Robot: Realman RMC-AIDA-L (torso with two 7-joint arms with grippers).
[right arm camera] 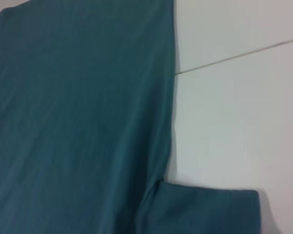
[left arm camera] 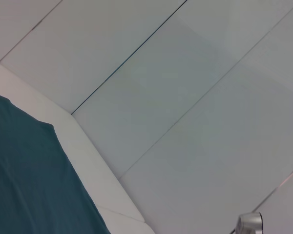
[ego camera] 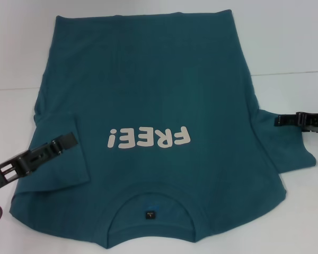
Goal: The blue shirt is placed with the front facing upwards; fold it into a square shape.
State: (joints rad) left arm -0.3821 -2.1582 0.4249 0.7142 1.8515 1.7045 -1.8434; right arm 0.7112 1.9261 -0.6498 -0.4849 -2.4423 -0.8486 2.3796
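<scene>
A: What is lying nearest the robot?

B: The collar (ego camera: 151,203) of the blue shirt (ego camera: 164,90) is sitting closest, its round ribbed edge curving near the bottom of the head view, with a small dark neck label (ego camera: 149,214) inside it. The shirt is lying front up on the white surface (ego camera: 286,37), and the white "FREE!" lettering (ego camera: 148,138) is reading upside down from the head camera.

A: And the arms?

B: The left claw (ego camera: 69,140) is reaching in over the shirt's left sleeve (ego camera: 58,159), which is lying folded inward onto the body. Its fingers are spread apart, and they are not pinching cloth. The right claw (ego camera: 281,120) is hovering at the right sleeve (ego camera: 286,145), which is sticking out flat past the side edge; whether that claw is spread or pressed together I cannot tell.

A: How are the edges lying?

B: The right side edge is running fairly straight away from the robot; the left one is bulging a little near the folded sleeve. The far hem is lying flat near the surface's back edge.

A: Room for moving?

B: Bare white surface is showing on both sides of the shirt, narrower beyond the right sleeve, and a thin strip is showing past the hem.
</scene>
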